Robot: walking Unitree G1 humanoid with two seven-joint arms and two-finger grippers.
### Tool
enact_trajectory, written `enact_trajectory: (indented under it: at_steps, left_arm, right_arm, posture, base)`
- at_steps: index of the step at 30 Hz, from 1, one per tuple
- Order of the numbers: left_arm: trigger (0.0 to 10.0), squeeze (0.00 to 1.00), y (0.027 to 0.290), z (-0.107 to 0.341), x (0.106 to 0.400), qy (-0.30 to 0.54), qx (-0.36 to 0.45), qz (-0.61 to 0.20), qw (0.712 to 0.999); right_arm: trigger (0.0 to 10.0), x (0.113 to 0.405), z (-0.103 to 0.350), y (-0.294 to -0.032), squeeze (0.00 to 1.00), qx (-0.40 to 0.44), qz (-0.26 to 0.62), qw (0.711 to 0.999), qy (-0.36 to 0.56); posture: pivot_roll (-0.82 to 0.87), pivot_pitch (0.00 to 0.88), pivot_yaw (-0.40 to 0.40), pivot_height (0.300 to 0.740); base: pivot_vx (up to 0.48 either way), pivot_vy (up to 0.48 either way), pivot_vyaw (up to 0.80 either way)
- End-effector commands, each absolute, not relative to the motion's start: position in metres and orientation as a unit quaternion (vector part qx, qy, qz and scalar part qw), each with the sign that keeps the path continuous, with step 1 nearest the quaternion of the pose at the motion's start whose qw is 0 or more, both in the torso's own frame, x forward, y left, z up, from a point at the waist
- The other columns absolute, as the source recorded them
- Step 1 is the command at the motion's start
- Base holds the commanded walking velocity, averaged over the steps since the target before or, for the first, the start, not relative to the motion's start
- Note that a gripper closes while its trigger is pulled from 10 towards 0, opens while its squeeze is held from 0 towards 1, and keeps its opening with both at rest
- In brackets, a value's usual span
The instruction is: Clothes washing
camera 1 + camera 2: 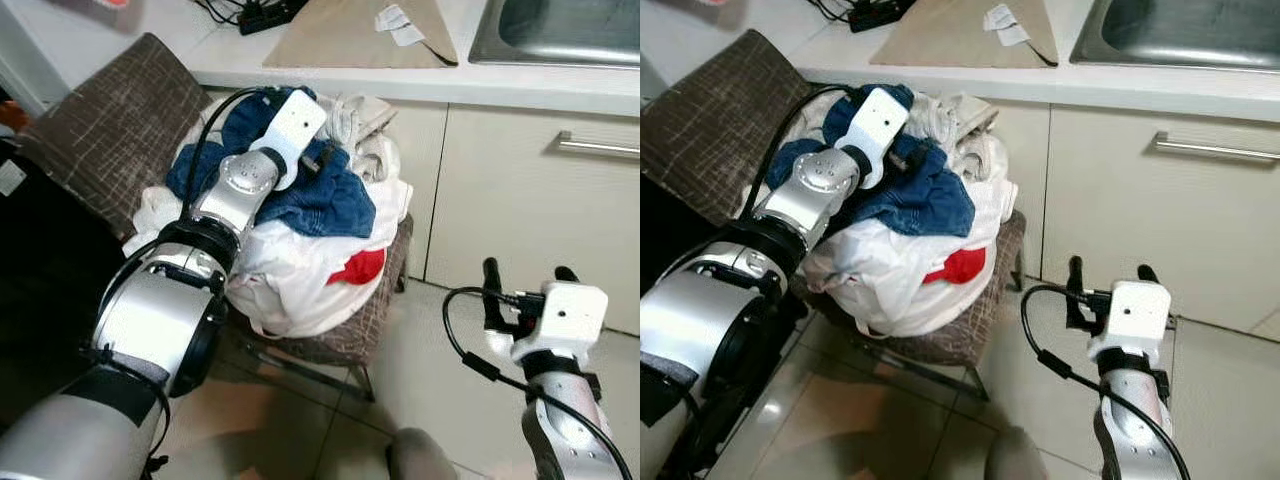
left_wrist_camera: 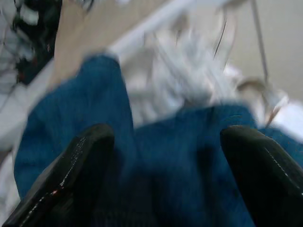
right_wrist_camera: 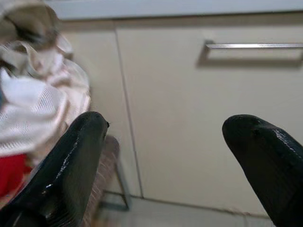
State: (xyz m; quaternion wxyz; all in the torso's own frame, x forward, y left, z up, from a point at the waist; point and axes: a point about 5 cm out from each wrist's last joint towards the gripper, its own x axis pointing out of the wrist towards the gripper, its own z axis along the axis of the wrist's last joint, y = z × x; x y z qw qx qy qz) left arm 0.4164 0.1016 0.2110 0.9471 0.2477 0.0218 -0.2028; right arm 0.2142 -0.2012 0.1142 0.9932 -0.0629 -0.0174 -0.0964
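On the heaped laundry pile, your left end effector (image 2: 161, 156) sits released, fingers straddling the crumpled dark-blue fabric garment (image 1: 320, 200) directly beneath. Right end effector (image 1: 527, 285) hangs released, well apart.

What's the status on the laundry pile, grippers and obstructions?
Left gripper open, down on the blue garment atop the clothes pile on the chair. Right gripper open, empty, facing the cabinet door. Nothing in the way.

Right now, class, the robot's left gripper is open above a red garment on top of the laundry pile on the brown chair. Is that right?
Not quite. The open left gripper is above a dark blue garment, as the left wrist view shows. The red garment lies lower in the laundry pile on the brown chair.
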Motion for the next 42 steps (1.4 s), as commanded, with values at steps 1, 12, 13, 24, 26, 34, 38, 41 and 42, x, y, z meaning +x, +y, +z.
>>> enact_trajectory:
  at_steps: [1, 12, 13, 24, 26, 34, 38, 41, 42]
  left_arm:
    - [10.0, 0.0, 0.113, 0.21, 0.418, 0.041, 0.26, -0.18, 0.948]
    - [10.0, 0.0, 0.134, 0.17, 0.411, 0.094, 0.31, -0.077, 0.943]
    - [10.0, 0.0, 0.138, 0.179, 0.413, 0.063, 0.317, -0.05, 0.945]
    - [10.0, 0.0, 0.16, 0.203, 0.418, 0.023, 0.315, 0.003, 0.949]
    - [10.0, 0.0, 0.17, 0.205, 0.418, 0.02, 0.334, 0.03, 0.942]
    - [10.0, 0.0, 0.19, 0.182, 0.41, 0.066, 0.422, 0.063, 0.902]
    - [8.2, 0.0, 0.181, 0.158, 0.405, 0.122, 0.384, 0.008, 0.915]
    - [0.0, 0.0, 0.173, 0.146, 0.401, 0.146, 0.357, -0.019, 0.922]
    - [0.0, 0.0, 0.173, 0.146, 0.401, 0.146, 0.357, -0.019, 0.922]
  right_arm:
    - [10.0, 0.212, 0.117, -0.196, 0.0, -0.061, -0.09, 0.994, -0.016]
    - [10.0, 0.197, 0.118, -0.195, 0.0, -0.06, -0.089, 0.994, 0.009]
    - [10.0, 0.193, 0.118, -0.195, 0.0, -0.063, -0.087, 0.994, 0.014]
    - [10.0, 0.194, 0.116, -0.194, 0.0, -0.065, -0.079, 0.994, 0.025]
    - [10.0, 0.195, 0.115, -0.194, 0.0, -0.064, -0.077, 0.995, 0.026]
    - [10.0, 0.198, 0.111, -0.192, 0.0, -0.064, -0.069, 0.995, 0.032]
    - [10.0, 0.198, 0.11, -0.192, 0.0, -0.064, -0.069, 0.995, 0.034]
    - [10.0, 0.199, 0.109, -0.192, 0.0, -0.063, -0.069, 0.995, 0.036]
    - [10.0, 0.199, 0.109, -0.192, 0.0, -0.063, -0.069, 0.995, 0.036]
  posture:
    - [-0.53, 0.187, 0.222, 0.732]
    - [-0.56, 0.235, 0.194, 0.732]
    - [-0.57, 0.236, 0.191, 0.732]
    - [-0.56, 0.206, 0.185, 0.732]
    - [-0.56, 0.188, 0.184, 0.732]
    - [-0.56, 0.177, 0.183, 0.732]
    - [-0.56, 0.178, 0.183, 0.732]
    - [-0.56, 0.182, 0.185, 0.732]
    - [-0.56, 0.182, 0.185, 0.732]
  base:
    - [0.0, 0.0, 0.0]
    - [0.0, 0.0, 0.0]
    - [0.0, 0.0, 0.0]
    - [0.0, 0.0, 0.0]
    - [0.0, 0.0, 0.0]
    - [0.0, 0.0, 0.0]
    - [0.0, 0.0, 0.0]
    - [0.0, 0.0, 0.0]
    - [0.0, 0.0, 0.0]
